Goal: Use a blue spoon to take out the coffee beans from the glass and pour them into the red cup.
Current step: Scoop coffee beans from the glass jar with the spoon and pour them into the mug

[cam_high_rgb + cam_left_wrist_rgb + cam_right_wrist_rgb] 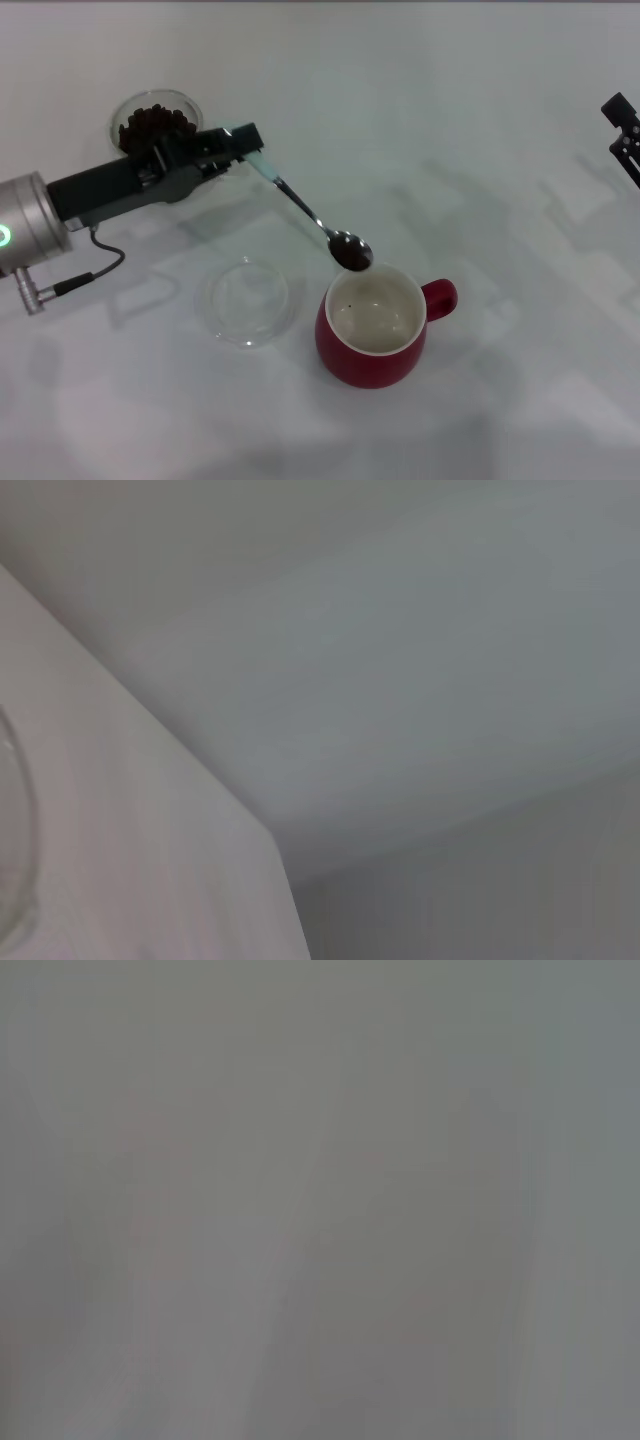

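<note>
In the head view my left gripper is shut on the pale handle of the blue spoon. Its metal bowl, loaded with dark coffee beans, hangs just over the far rim of the red cup. No bean lies inside the cup's cream interior. The glass, still holding many beans, stands behind my left arm at the far left. My right gripper sits parked at the right edge. The left wrist view shows only a curved edge of clear glass, the right wrist view none of these things.
A flat round clear glass dish lies on the white table just left of the red cup. A cable hangs from my left arm near the left edge.
</note>
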Controlling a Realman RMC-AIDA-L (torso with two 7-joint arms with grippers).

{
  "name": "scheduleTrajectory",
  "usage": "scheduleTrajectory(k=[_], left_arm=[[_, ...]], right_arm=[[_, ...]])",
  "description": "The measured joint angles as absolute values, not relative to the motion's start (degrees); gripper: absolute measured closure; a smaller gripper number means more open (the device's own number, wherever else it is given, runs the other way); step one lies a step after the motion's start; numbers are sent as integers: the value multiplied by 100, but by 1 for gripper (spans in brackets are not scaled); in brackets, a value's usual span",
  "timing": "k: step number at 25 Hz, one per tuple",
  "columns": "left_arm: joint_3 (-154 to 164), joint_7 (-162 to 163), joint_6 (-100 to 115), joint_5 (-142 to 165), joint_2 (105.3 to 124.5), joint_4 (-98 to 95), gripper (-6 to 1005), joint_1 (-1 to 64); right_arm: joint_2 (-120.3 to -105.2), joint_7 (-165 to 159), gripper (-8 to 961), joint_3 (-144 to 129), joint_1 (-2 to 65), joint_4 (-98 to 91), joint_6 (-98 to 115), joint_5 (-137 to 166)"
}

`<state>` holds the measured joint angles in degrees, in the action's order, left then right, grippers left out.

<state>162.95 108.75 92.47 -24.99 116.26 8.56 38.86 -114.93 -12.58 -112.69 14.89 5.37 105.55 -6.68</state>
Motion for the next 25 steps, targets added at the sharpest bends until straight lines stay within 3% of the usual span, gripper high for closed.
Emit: scheduleTrajectory(k=[14, 25], left_arm=[[16295, 9835, 9189, -1705, 11660, 838, 855, 4313], [16295, 8215, 9160, -1166, 11673, 1003, 850, 5129]], right_arm=[[-11505, -1281, 346, -11267, 1393, 526, 10556, -668], [-11505, -1292, 346, -11236, 1431, 518, 10540, -668]])
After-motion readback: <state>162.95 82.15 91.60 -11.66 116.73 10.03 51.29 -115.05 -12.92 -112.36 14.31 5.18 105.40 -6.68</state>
